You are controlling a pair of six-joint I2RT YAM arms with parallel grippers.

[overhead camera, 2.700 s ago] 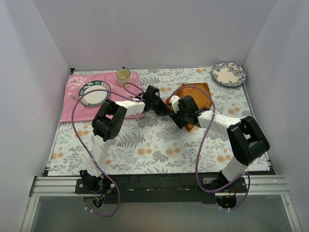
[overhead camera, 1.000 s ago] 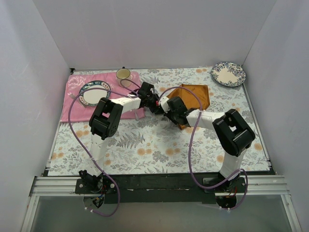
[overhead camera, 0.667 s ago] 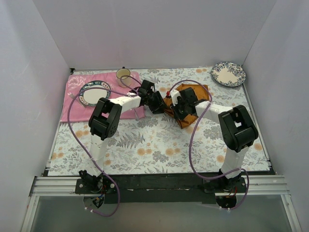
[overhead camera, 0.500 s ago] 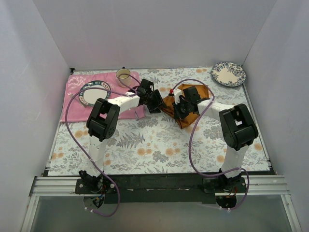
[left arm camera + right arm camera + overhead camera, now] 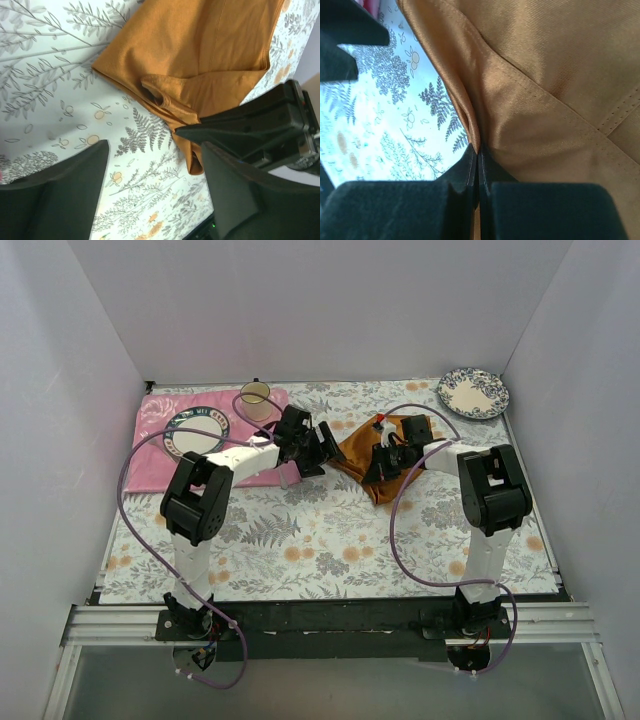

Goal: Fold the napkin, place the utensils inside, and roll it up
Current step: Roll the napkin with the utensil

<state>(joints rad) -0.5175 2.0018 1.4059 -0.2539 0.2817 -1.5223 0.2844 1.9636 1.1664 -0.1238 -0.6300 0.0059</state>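
Napkin (image 5: pixel 355 452) on the flowery table cloth (image 5: pixel 300 540), a bit right of the middle, between the two arms. Orange and a little shiny, lying in a loose, half-folded heap, with a stitched edge showing along one side.

Looks soft, thin and very light. Sure to flop and bend wherever lifted, never staying flat or stiff. Looks smooth too, so likely to slip out of a weak pinch or slide over the table cloth when pushed. Not breakable at all, so fine to squeeze hard. Best taken by a corner or by the stitched edge, where the cloth is doubled and thicker, and best held at two spots at once to keep a fold straight. Better not grabbed in the middle, or likely to bunch up.

Right gripper (image 5: pixel 478 155) squeezed tight together, with a fold of the orange edge pinched between the two fingers. Holding the cloth near its near-left side and lifting that bit up off the table a little, going by the ridge of cloth running into the pinch.

Left gripper (image 5: pixel 155 195) spread wide, with nothing between the fingers but bare table cloth below. Just beside the left corner of the napkin, seemingly not touching, pointing toward the other gripper
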